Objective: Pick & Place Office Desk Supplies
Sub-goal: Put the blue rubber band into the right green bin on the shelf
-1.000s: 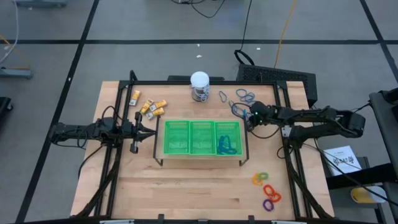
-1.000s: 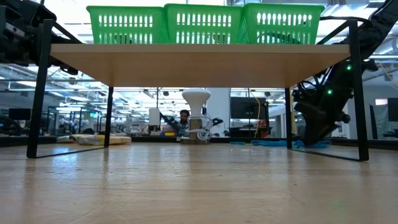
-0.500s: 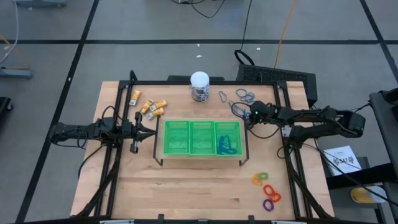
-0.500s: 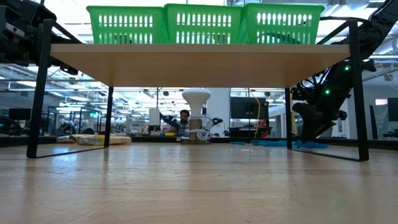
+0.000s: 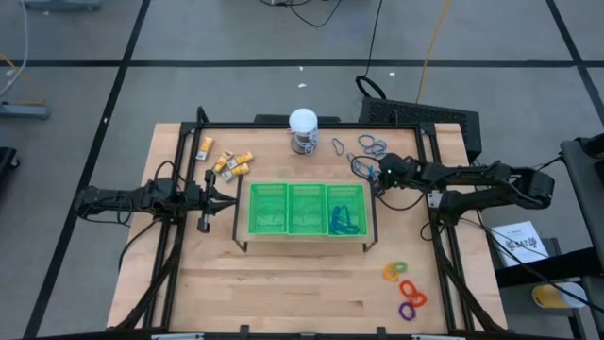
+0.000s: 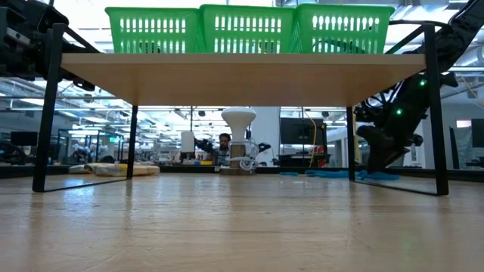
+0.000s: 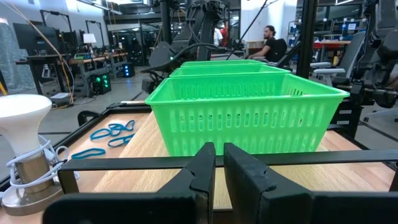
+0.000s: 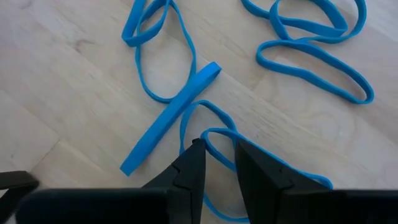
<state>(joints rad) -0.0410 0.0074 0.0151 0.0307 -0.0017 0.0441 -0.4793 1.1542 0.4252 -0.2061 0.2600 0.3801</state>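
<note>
Blue loops (image 5: 373,144) lie flat on the table behind the green tray (image 5: 288,229), which sits on a raised black-framed shelf. More blue loops (image 5: 344,222) lie in the tray's right compartment. My right gripper (image 5: 383,173) slants down at the tray's far right corner, part open around a blue loop (image 8: 186,99) that lies on the wood. Yellow-and-white pieces (image 5: 226,161) lie at the far left. Orange, purple and green rings (image 5: 404,283) lie near the right. My left gripper (image 5: 234,195) waits level and shut, left of the tray. My right gripper has one curved strand (image 8: 216,131) of a blue loop between its two fingertips. The fingers slant down onto it from the table's right side. The loop lies slack and flat on the table, and the rest of it runs out past the fingers (image 8: 261,174).
A white-shaded lamp stands at the far edge, behind the tray. The shelf's black legs (image 6: 431,113) stand close to my right gripper (image 6: 376,162). Bare wood stretches in front of the shelf. People sit in the room beyond the table.
</note>
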